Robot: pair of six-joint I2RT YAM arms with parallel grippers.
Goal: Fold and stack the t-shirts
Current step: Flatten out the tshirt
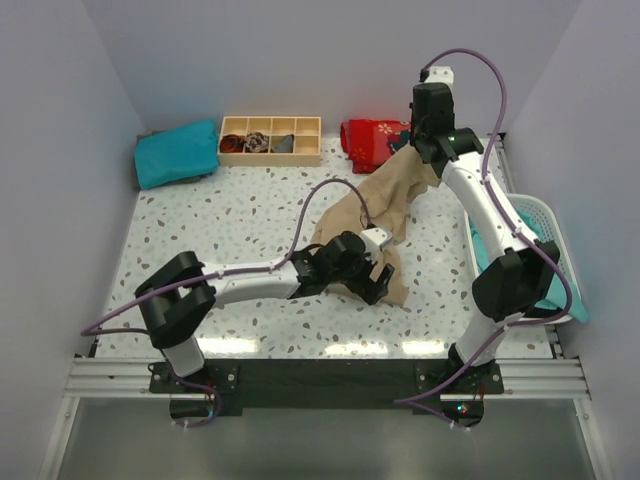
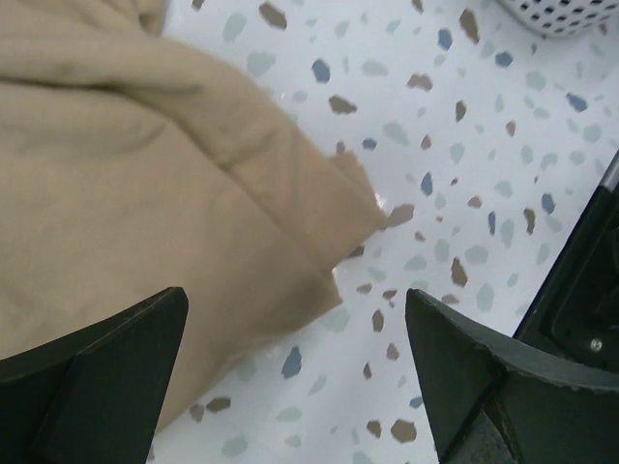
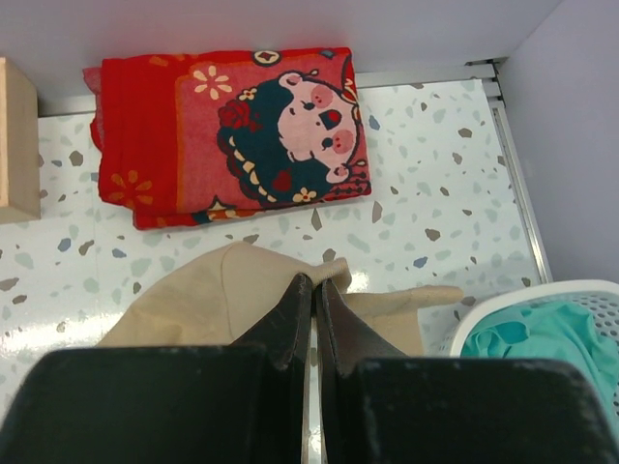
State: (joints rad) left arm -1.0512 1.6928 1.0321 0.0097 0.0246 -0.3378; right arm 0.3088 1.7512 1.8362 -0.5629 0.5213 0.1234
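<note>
The right gripper (image 3: 312,282) had its fingers pressed together on a fold of the tan t-shirt (image 1: 372,210), holding that end up while the rest trailed down onto the table (image 1: 230,215). The left gripper (image 2: 295,302) hung wide apart over the cloth's near edge. A teal t-shirt (image 3: 546,333) lay in the white basket (image 3: 488,311), and a folded teal t-shirt (image 1: 177,152) sat in the far left corner
</note>
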